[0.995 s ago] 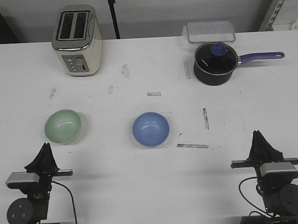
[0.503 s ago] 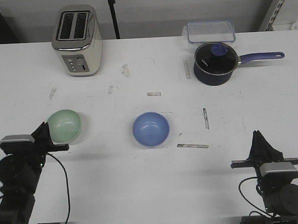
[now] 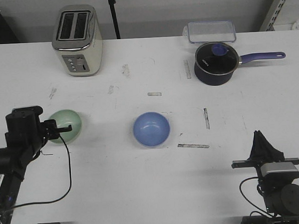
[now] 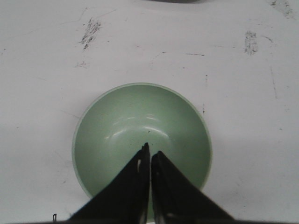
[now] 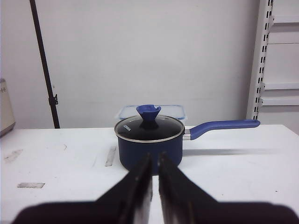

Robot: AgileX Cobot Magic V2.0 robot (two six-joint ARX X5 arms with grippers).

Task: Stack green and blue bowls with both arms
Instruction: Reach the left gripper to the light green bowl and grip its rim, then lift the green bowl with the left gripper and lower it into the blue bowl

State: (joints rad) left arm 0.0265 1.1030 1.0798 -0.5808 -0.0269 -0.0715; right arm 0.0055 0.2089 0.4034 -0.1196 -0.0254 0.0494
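The left gripper point(image 4: 150, 151) hovers over the green bowl point(image 4: 140, 140), its jaws pressed together with the tips above the bowl's hollow. To grasp well, I judge the jaws must part and straddle the near rim, one finger inside, one outside. The blue bowl point(image 3: 151, 129) sits well apart on the side toward the other arm, with bare table point(image 3: 117, 169) between, so there is room to carry. The right gripper point(image 5: 154, 161), jaws also together, rests far off, pointing toward the saucepan point(image 5: 149, 144).
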